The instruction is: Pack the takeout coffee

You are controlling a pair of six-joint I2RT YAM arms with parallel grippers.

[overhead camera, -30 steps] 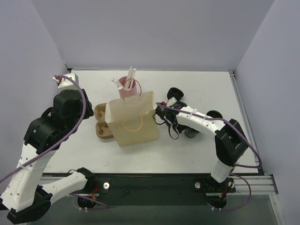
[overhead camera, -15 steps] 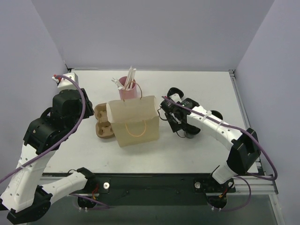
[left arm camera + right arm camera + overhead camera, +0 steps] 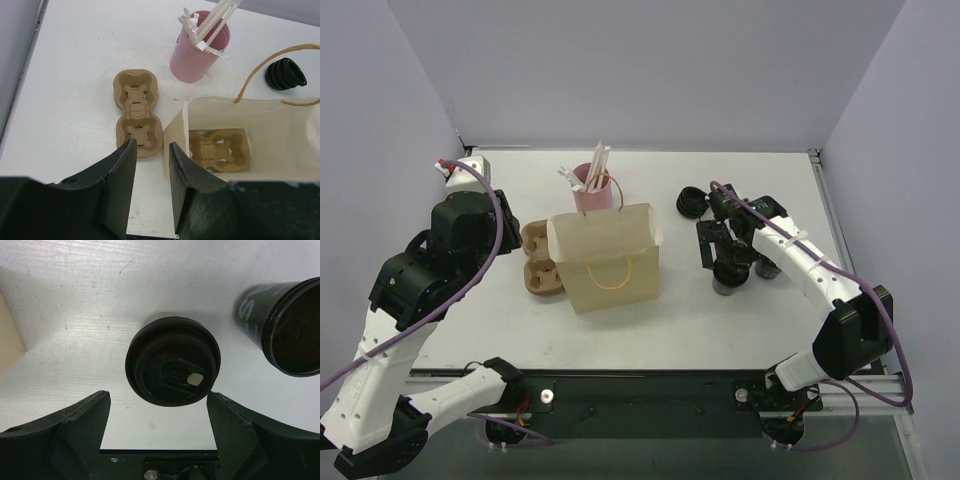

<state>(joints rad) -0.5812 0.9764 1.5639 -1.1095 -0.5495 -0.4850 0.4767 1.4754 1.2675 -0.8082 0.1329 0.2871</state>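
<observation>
Off the side of the paper bag point(image 3: 610, 265) and out across to the right goes the right gripper point(image 3: 157, 396). Now hanging straight over the lidded coffee cup point(image 3: 172, 367), jaws spread far wider than a second ago, gripping nothing. Looks like lining up a grab on that cup, with no drink in the bag yet. Stands upright on the white table point(image 3: 75, 300), clear of both fingers. Glossy black plastic lid, round and ridged, with a small sip tab. Just beside it, a second dark cup point(image 3: 292, 330), open-topped, pale lettering on its wall. Already down inside the bag: a moulded pulp carrier point(image 3: 220, 147), tan and fibrous, two sockets. Outside on the table, a spare carrier point(image 3: 136, 112), beneath the left gripper point(image 3: 151, 150), part-open, empty, unmoved.
</observation>
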